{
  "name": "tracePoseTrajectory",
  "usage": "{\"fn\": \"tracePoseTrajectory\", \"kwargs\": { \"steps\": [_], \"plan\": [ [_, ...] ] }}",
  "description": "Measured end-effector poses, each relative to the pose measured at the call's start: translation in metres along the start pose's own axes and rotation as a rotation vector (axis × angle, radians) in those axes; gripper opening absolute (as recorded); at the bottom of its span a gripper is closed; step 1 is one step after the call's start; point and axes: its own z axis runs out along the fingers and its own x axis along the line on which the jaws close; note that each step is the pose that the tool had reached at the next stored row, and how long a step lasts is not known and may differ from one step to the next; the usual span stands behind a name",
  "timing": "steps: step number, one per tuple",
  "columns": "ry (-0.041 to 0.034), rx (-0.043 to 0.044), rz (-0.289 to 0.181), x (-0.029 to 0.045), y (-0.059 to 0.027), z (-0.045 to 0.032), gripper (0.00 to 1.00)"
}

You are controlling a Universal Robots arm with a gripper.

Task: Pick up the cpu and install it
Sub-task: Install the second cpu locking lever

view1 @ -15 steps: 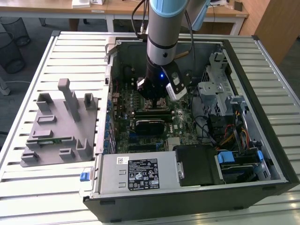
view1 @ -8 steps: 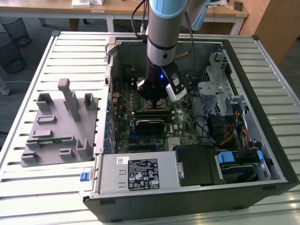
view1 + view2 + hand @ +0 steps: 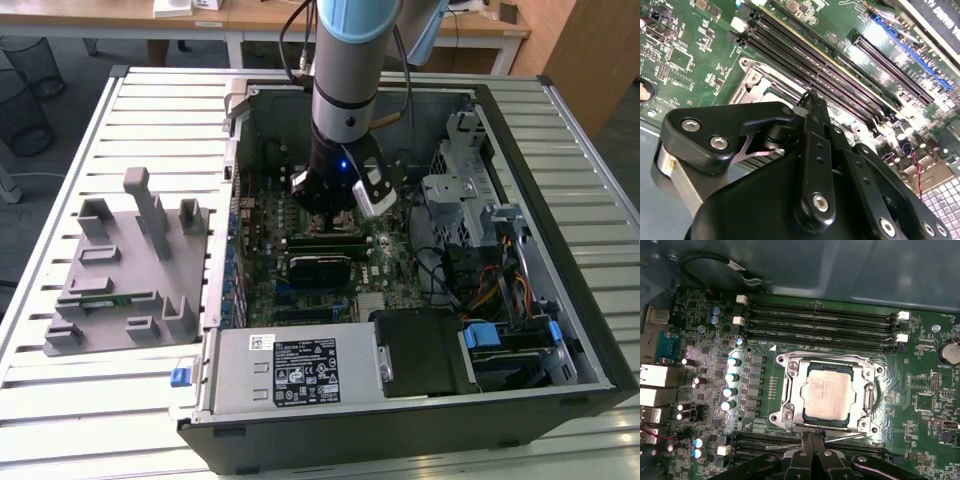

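The cpu, a flat square chip with a dull silver top, lies inside the metal-framed motherboard socket. My gripper hangs just beside the socket's edge with its black fingers pressed together and nothing visible between them. A thin metal lever runs along that edge by the fingertips. In the second wrist view the gripper stands over the socket frame. The exterior view has the gripper low inside the open computer case, over the motherboard.
Rows of memory slots flank the socket, and capacitors stand beside it. A grey fixture plate with upright posts lies at the exterior view's left. A power supply and a drive cage crowd the case.
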Motion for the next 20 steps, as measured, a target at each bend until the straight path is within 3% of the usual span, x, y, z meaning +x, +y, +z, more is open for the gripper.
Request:
{"fn": "tracePoseTrajectory", "kwargs": {
  "steps": [20],
  "plan": [
    [0.0, -0.0028, 0.0, 0.0143, -0.0044, 0.0045, 0.11]
  ]
}}
